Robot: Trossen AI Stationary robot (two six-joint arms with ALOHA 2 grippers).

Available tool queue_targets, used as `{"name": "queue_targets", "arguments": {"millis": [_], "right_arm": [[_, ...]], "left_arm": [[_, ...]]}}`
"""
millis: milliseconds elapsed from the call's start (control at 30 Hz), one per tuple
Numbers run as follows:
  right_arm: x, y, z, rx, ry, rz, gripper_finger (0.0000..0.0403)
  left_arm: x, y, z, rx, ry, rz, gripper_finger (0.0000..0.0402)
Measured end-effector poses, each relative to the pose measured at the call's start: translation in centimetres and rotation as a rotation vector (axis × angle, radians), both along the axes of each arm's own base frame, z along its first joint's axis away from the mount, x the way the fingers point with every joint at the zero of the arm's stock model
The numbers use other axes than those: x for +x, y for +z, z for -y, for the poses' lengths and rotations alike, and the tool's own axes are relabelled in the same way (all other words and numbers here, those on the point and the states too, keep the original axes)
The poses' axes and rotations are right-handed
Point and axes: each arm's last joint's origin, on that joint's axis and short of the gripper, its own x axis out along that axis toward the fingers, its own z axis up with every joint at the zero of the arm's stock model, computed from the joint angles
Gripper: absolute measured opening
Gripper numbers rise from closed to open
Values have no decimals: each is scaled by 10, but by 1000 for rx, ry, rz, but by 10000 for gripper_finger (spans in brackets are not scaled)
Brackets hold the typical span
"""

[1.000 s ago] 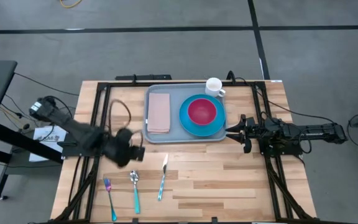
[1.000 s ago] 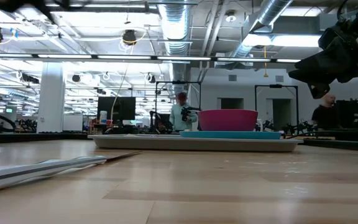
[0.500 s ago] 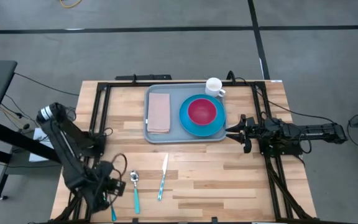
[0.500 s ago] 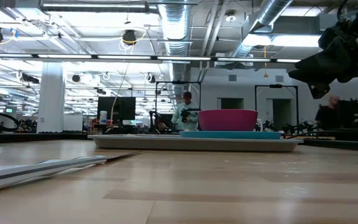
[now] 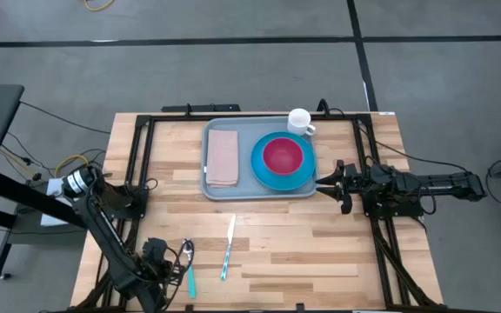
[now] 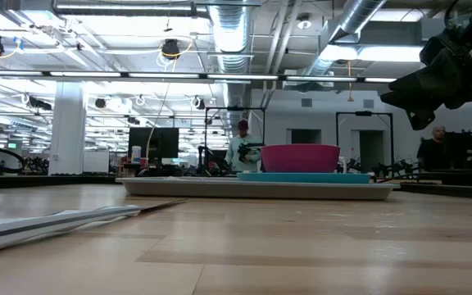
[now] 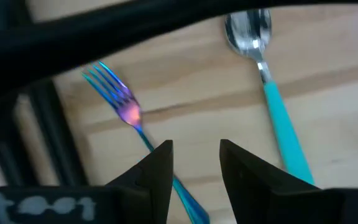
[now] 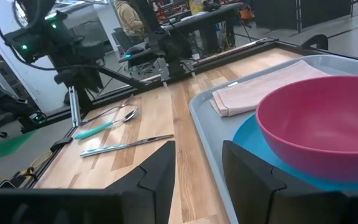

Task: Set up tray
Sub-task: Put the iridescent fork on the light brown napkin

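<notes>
Currently we're seeing left gripper (image 7: 194, 168) hovering fingers parted over the fork (image 7: 120, 106), spoon (image 7: 263, 68) just beside. Right gripper (image 8: 197, 165), also parted, sitting beside the tray (image 5: 217, 189) holding napkin (image 5: 223, 156), plate (image 5: 263, 176), bowl (image 5: 283, 156).
</notes>
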Motion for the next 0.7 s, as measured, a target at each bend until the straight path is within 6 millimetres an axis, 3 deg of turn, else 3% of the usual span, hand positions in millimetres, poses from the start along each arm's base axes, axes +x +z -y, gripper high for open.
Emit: {"name": "queue_targets", "arguments": {"millis": [300,533,700], "right_arm": [[0,0,0,0,0,-1,123],[0,0,0,0,0,0,123],[0,0,0,0,0,0,123]], "left_arm": [[15,20,-5,76,-36,69,97],[-6,19,4,22,0,-91,96],[-19,19,11,96,-84,-4,96]]}}
